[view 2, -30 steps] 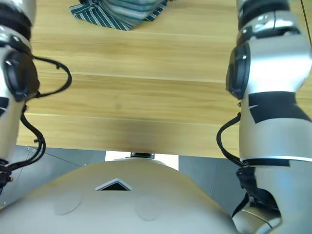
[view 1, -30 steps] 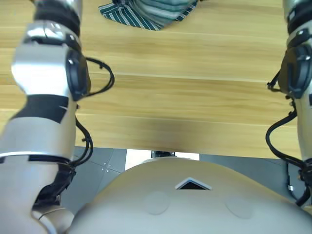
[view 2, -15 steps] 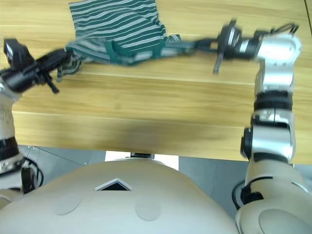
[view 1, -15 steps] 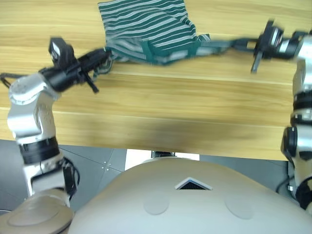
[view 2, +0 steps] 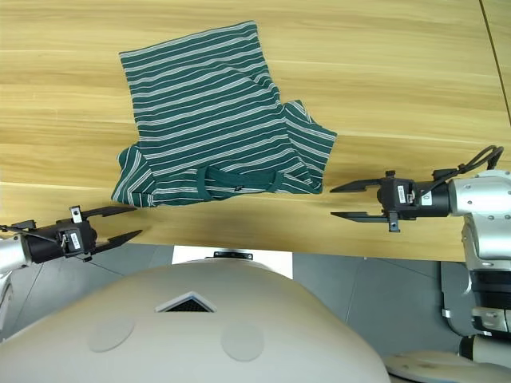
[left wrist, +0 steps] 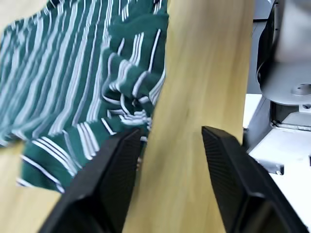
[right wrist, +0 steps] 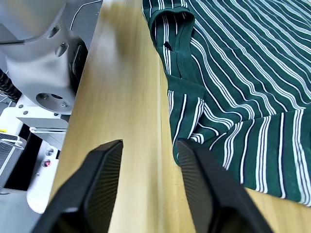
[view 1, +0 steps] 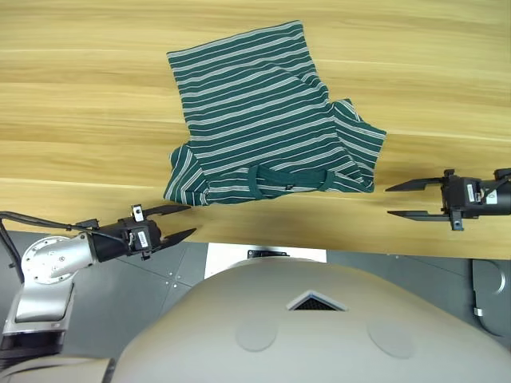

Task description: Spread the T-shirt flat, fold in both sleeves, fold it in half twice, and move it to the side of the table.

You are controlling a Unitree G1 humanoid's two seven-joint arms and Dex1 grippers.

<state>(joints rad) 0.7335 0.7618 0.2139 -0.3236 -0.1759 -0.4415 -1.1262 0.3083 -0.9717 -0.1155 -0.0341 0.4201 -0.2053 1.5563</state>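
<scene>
Both claws wide, empty: left claw (view 1: 190, 220) at the counter's (view 1: 80, 104) near edge, right claw (view 1: 390, 202) over it. Between and beyond them lies the shirt (view 1: 267, 120), roughly spread, shoulders bunched. Flattening nearly done, I judge; sleeve folds, both halvings and the move aside remain.

A wide, light wooden surface (view 1: 96, 96) made of long boards is seen. Thin lines are seen running across it where the boards meet. It is lit softly and evenly, and no hard shadows are cast on it. Past its near edge, a dark grey tiled floor (view 1: 180, 263) can be seen lower down. A flat white patch (view 1: 227, 257) is seen on that floor. A thin dark line (view 2: 493, 48) is seen crossing the surface's far right corner.
</scene>
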